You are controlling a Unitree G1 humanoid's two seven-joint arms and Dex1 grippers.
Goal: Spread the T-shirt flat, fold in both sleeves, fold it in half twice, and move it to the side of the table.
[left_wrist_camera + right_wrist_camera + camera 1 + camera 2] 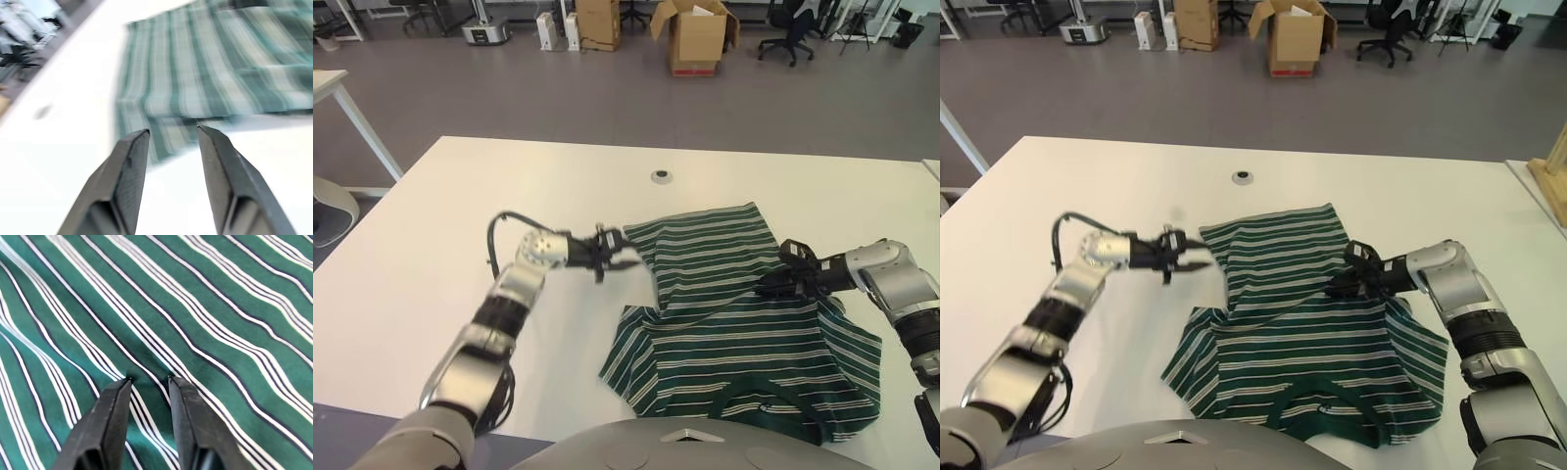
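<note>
The T-shirt [734,343] lies right of centre on the worktop [509,186], collar toward the robot, its far half rumpled and lapped over at a slant, so I judge the spreading step is not yet finished. The next move calls for the 2 tools to take opposite edges and draw the cloth flat. The left tool [628,252] is partly open and empty, just beside the shirt's left edge. The right tool [149,378] is narrowly open, tips pressed into the striped cloth; whether it nips a fold is unclear
</note>
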